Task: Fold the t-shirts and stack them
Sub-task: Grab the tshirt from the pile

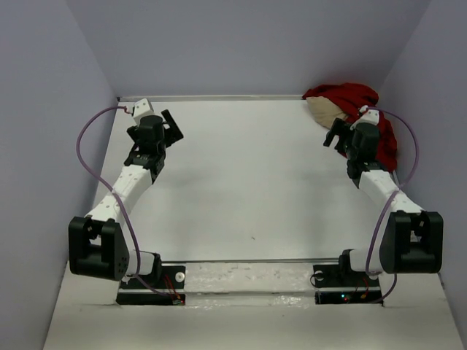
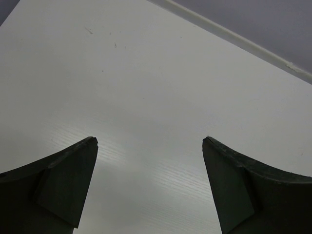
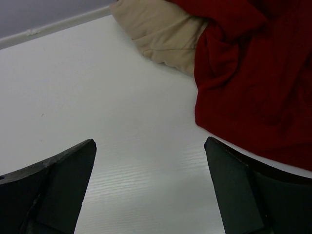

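– At the far right corner of the surface (image 1: 248,182), what lies there?
– 2 t-shirts (image 1: 357,98), heaped unfolded: dark red shirt (image 3: 253,73) crumpled partly over tan shirt (image 3: 161,34).
– Step in hand?
– Folding not begun, I judge. Right hand (image 3: 150,144) hovers just beside the heap, released, empty; left hand (image 2: 150,141) likewise, well apart. Next: draw 1 shirt clear and spread it flat.

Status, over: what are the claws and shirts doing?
Left gripper, right gripper: open, empty. Red shirt, tan shirt crumpled together, far right corner. Nothing blocking.
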